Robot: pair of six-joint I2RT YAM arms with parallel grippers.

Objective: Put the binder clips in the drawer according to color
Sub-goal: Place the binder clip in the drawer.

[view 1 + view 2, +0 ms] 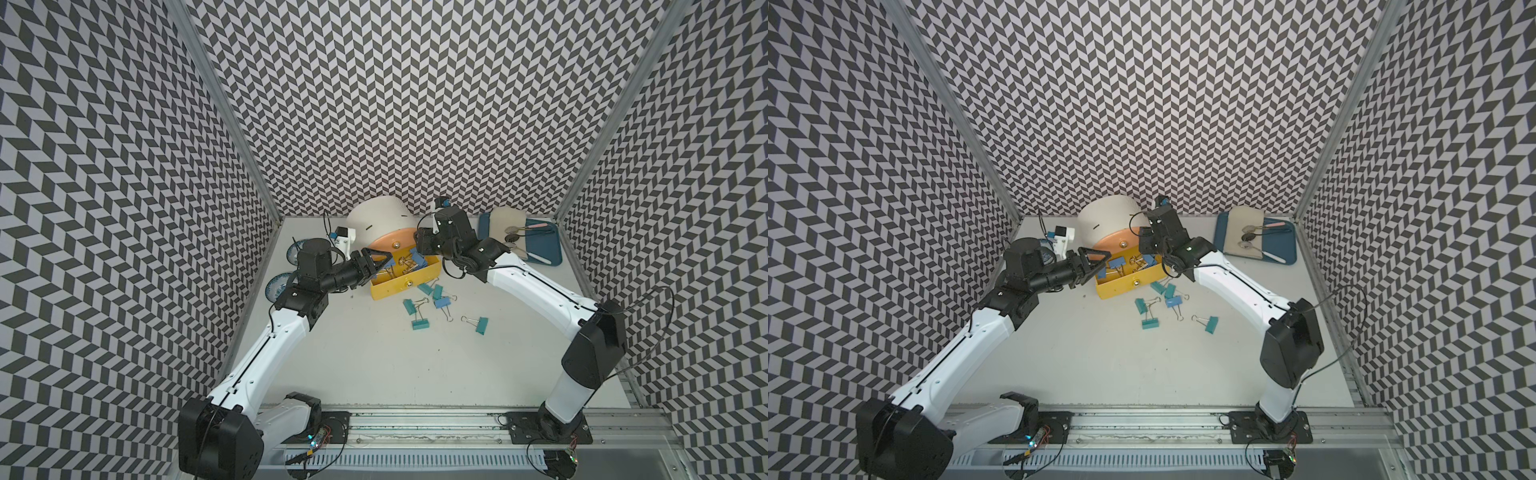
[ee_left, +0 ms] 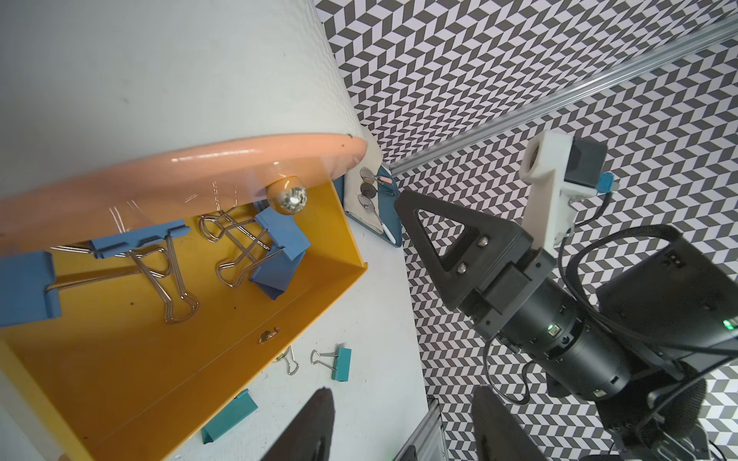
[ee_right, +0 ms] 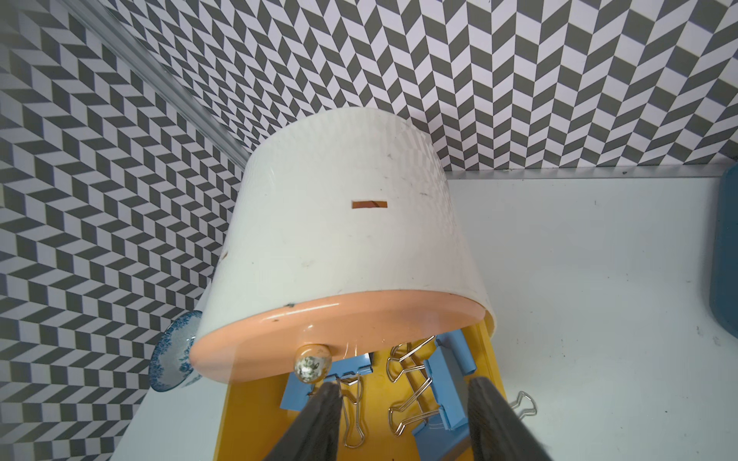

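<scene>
Black right jaws hang parted, empty, above blue clips (image 3: 444, 393).

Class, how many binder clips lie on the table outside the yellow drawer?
6, in a top view: two teal clips by the yellow drawer, a blue clip beside them, two teal clips farther left, one teal clip apart. Others may be hidden.

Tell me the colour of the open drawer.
Yellow. The open drawer shows best in the left wrist view.
</scene>
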